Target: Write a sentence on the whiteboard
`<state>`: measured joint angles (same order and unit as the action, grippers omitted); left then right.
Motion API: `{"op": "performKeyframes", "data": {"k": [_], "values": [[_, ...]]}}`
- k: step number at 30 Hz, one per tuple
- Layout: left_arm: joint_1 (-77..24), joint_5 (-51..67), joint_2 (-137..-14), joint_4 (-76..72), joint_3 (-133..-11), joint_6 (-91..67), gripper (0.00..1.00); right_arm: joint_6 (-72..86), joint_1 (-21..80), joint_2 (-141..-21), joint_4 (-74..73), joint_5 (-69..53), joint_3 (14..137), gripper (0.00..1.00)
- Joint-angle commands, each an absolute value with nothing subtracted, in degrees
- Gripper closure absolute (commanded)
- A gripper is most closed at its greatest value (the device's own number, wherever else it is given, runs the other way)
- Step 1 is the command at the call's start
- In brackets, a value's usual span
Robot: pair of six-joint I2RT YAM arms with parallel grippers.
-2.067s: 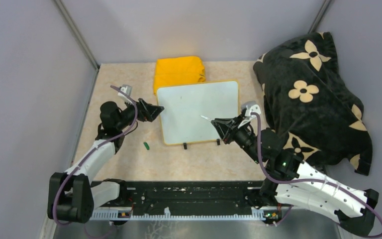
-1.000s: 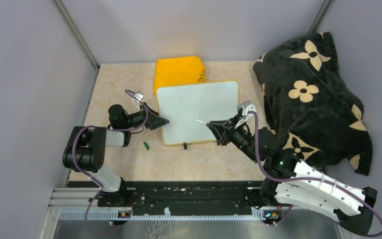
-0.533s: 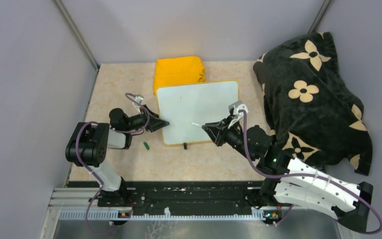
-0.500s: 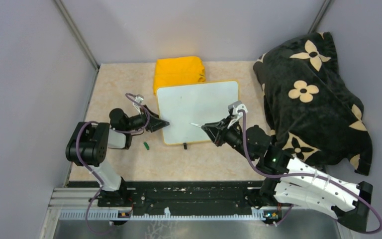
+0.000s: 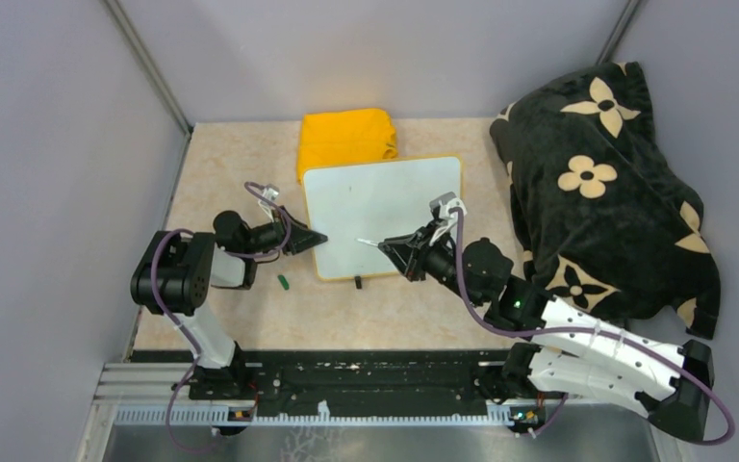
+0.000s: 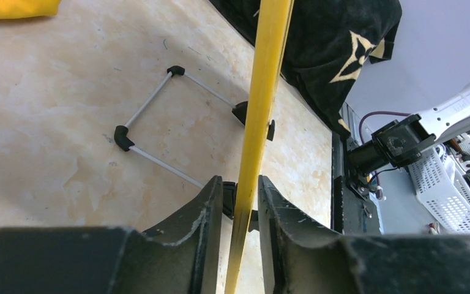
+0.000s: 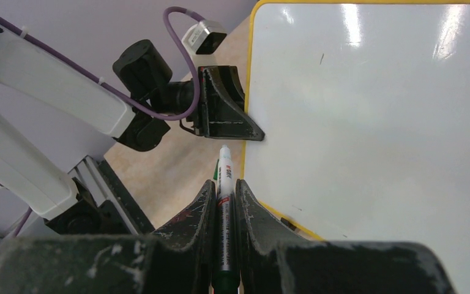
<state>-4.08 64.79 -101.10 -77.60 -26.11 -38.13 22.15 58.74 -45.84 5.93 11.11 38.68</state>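
The whiteboard (image 5: 385, 207) is propped above the table, white with a yellow rim, and no sentence shows on its face (image 7: 373, 110). My left gripper (image 5: 313, 238) reaches in at the board's left edge. In the left wrist view its jaws (image 6: 240, 184) straddle the yellow rim (image 6: 266, 73). The right finger is at the rim and a thin gap remains on the left, so it is open. My right gripper (image 5: 399, 248) is shut on a white marker (image 7: 225, 177). The marker's uncapped tip (image 5: 361, 241) hovers over the board's left part.
A folded yellow cloth (image 5: 346, 138) lies behind the board. A black flowered blanket (image 5: 601, 183) fills the right side. A small green cap (image 5: 284, 282) lies on the table near the left arm. A thin wire stand (image 6: 159, 116) with black clips sits under the board.
The left jaws have narrowed around the board's rim. The right arm has carried the marker leftward across the board toward its near-left corner.
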Motion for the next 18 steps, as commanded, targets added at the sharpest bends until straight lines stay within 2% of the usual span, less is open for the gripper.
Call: {"op": "performKeyframes", "data": {"k": [1,8,15,18], "values": [[-3.9,66.0,-101.9,-80.8,-25.8,-37.6,0.70,22.9,59.2,-47.4,10.5,9.4,42.3,1.00],[-3.8,65.5,-102.0,-80.9,-25.4,-37.3,0.79,23.1,59.5,-49.1,12.2,9.1,42.7,1.00],[-3.8,65.1,-102.1,-81.1,-25.2,-37.2,0.92,23.0,59.6,-50.7,13.4,9.1,43.1,1.00],[-3.8,64.9,-102.0,-81.1,-25.2,-37.3,0.94,23.0,59.7,-51.3,13.8,9.1,43.2,1.00]]}}
